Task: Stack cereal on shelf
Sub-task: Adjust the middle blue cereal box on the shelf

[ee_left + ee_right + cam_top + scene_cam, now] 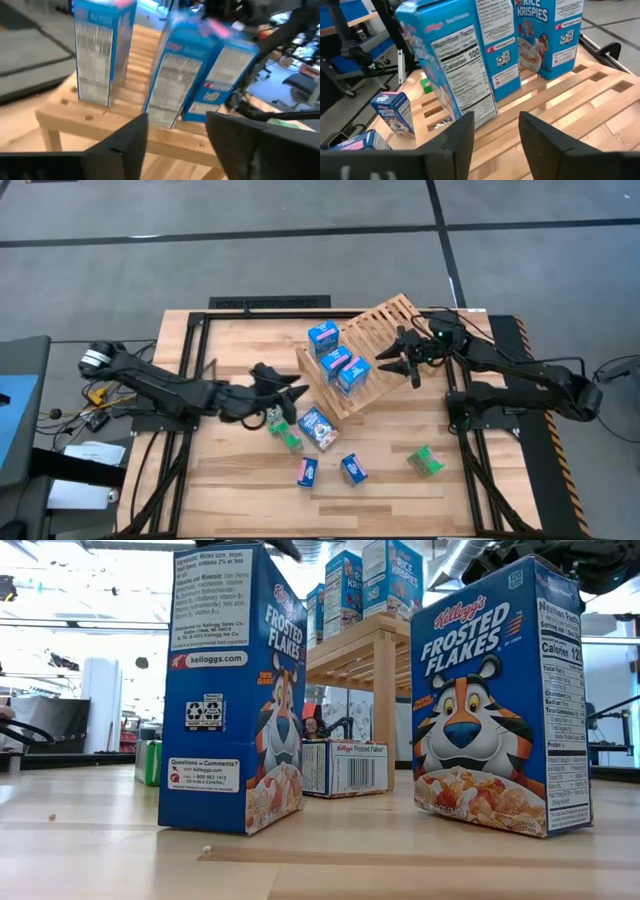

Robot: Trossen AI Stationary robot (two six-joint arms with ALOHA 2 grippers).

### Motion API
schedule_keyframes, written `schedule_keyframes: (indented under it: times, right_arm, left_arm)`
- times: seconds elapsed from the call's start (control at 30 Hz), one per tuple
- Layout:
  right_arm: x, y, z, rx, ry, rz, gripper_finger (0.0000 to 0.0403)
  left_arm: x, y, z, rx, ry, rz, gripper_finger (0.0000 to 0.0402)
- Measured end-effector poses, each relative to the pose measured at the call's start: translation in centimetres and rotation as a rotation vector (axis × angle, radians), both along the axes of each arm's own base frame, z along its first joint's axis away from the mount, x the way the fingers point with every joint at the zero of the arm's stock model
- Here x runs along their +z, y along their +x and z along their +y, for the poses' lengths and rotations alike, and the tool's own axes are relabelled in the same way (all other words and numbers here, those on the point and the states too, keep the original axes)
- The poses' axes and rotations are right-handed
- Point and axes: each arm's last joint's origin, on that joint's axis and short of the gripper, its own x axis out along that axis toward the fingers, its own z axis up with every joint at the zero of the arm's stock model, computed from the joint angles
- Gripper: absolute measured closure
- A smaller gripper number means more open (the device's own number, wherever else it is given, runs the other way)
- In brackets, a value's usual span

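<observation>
Three boxes (338,363) stand on the shelf (385,330) and five wait on the table (240,490), so both empty, spread grippers, left (296,395) and right (392,361), should back off slowly without bumping them.

Around my plank tabletop (240,510) lay a grey floor (300,270) crossed by dark seams. Beyond the table, the room was brightly lit, with ceiling ducting (455,560) overhead and dark equipment (45,725) along the side.
</observation>
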Motion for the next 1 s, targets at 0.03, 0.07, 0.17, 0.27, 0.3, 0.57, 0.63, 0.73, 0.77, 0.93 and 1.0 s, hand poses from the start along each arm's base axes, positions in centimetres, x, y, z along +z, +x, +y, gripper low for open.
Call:
schedule_keyframes:
  times: [0.03, 0.07, 0.17, 0.27, 0.3, 0.57, 0.63, 0.73, 0.77, 0.93, 1.0]
  right_arm:
    - [0.0, 0.0, 0.0, 0.000, 0.000, 0.000, 0.0232]
    - [0.0, 0.0, 0.0, 0.000, 0.001, 0.001, 0.0236]
    - [0.0, 0.0, 0.0, 0.000, 0.001, 0.001, 0.0247]
    - [0.0, 0.0, 0.0, 0.000, 0.001, 0.001, 0.0256]
    - [0.0, 0.0, 0.0, 0.000, 0.001, 0.001, 0.0258]
    - [0.0, 0.0, 0.0, 0.000, 0.001, 0.002, 0.0269]
    - [0.0, 0.0, 0.0, 0.000, 0.001, 0.002, 0.0269]
    - [0.0, 0.0, 0.0, 0.000, 0.001, 0.002, 0.0269]
    - [0.0, 0.0, 0.0, 0.000, 0.001, 0.002, 0.0269]
    - [-0.1, 0.0, 0.0, 0.000, 0.003, 0.004, 0.0269]
    - [0.0, 0.0, 0.0, 0.000, 0.003, 0.004, 0.0269]
  left_arm:
    - [-0.4, 0.4, 0.1, 0.008, -0.015, -0.006, 0.0244]
    - [-0.8, 0.9, 0.1, 0.009, -0.026, -0.015, 0.0260]
    - [-1.7, 2.0, 0.1, -0.006, -0.028, -0.021, 0.0304]
    - [-2.2, 2.8, 0.3, -0.002, -0.019, -0.031, 0.0339]
    - [-2.4, 2.9, 0.5, 0.005, -0.019, -0.029, 0.0349]
    - [-2.8, 3.8, 2.4, -0.004, -0.039, -0.040, 0.0396]
    - [-2.8, 3.9, 2.9, -0.007, -0.040, -0.039, 0.0400]
    - [-2.8, 4.0, 3.6, -0.005, -0.045, -0.042, 0.0399]
    - [-2.8, 4.0, 3.8, -0.005, -0.048, -0.042, 0.0398]
    - [-2.8, 4.1, 4.7, -0.017, -0.057, -0.042, 0.0397]
    - [-2.8, 4.1, 5.0, -0.021, -0.061, -0.042, 0.0397]
